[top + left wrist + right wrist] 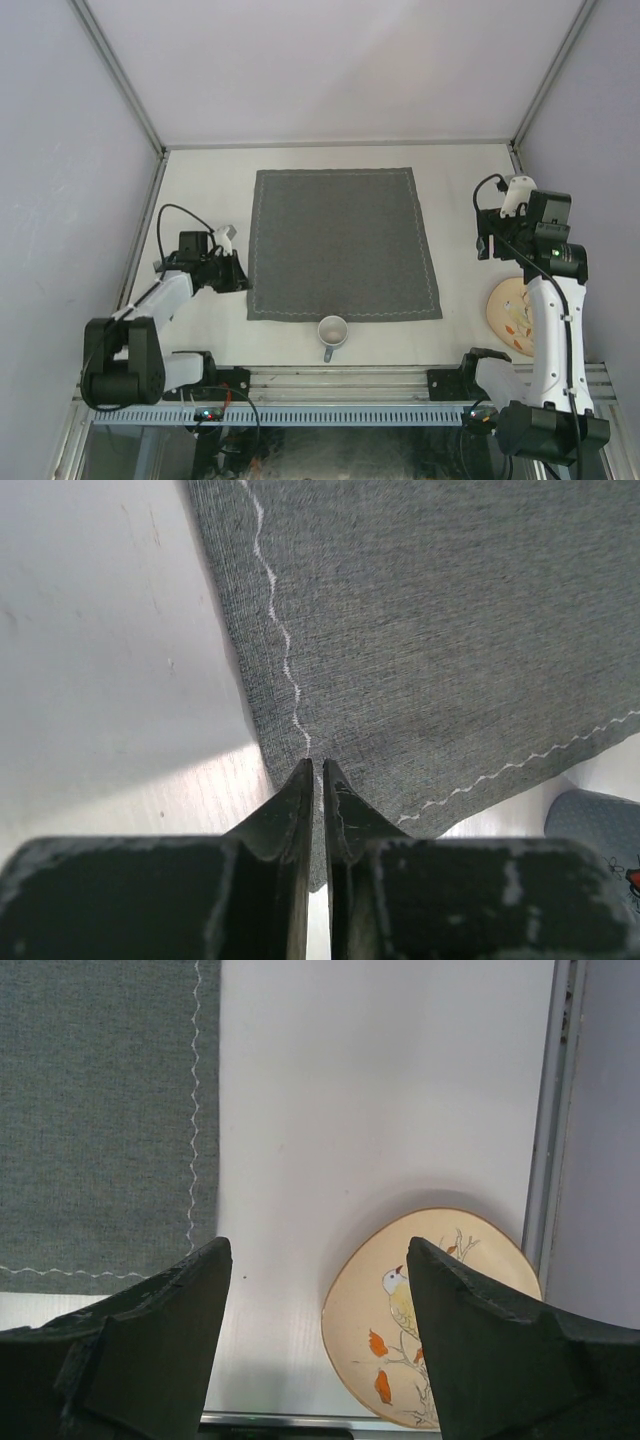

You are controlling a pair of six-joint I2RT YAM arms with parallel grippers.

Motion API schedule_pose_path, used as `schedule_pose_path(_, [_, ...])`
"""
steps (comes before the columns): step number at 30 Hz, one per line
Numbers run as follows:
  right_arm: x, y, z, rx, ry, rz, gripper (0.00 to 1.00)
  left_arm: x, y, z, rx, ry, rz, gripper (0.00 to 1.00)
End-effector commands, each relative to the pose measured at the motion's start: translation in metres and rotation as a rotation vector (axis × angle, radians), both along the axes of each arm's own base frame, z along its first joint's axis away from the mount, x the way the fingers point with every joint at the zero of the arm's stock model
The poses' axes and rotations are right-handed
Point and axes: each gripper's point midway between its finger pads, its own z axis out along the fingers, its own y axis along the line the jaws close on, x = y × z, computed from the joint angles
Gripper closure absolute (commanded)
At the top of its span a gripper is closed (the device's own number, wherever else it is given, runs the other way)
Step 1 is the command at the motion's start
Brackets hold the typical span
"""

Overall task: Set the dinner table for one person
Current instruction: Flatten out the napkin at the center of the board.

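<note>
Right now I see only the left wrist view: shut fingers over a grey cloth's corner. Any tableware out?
Observer: Yes, a plate lies near the table's right edge, off the cloth.
Operator: Is it held?
Observer: No, the right fingers are open and empty, apart from it.
Operator: What's at my lower right?
Observer: A mug, upright by the cloth's near edge, handle toward the table's near edge.

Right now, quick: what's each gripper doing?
Left gripper: shut, fingers at the edge of the cloth; a pinch cannot be told.
Right gripper: open, empty, above bare table.
</note>
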Motion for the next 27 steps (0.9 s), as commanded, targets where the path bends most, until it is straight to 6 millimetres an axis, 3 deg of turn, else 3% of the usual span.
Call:
schedule_pose_path(1, [0.003,-0.005,0.032,-0.026,-0.089,-0.028,0.29,0.0,-0.008,-0.012,-0.087,0.079,-0.02,0.88])
schedule_pose_path(5, [0.002,-0.006,0.039,-0.032,-0.095,-0.036,0.29,-0.007,-0.011,-0.027,-0.173,0.214,-0.017,0.88])
schedule_pose_path(9, [0.003,-0.006,0.04,-0.035,-0.086,-0.039,0.29,-0.008,-0.007,-0.029,-0.24,0.273,0.01,0.85])
schedule_pose_path(16, [0.005,-0.005,0.04,-0.037,-0.086,-0.041,0.29,0.002,0.016,-0.02,-0.167,0.186,0.091,0.81])
schedule_pose_path(23, [0.009,-0.004,0.041,-0.046,-0.09,-0.037,0.29,0.016,0.042,-0.017,-0.022,0.157,0.148,0.83])
schedule_pose_path(27, [0.013,-0.003,0.039,-0.044,-0.089,-0.031,0.28,0.026,0.038,0.009,-0.034,0.087,0.09,0.84])
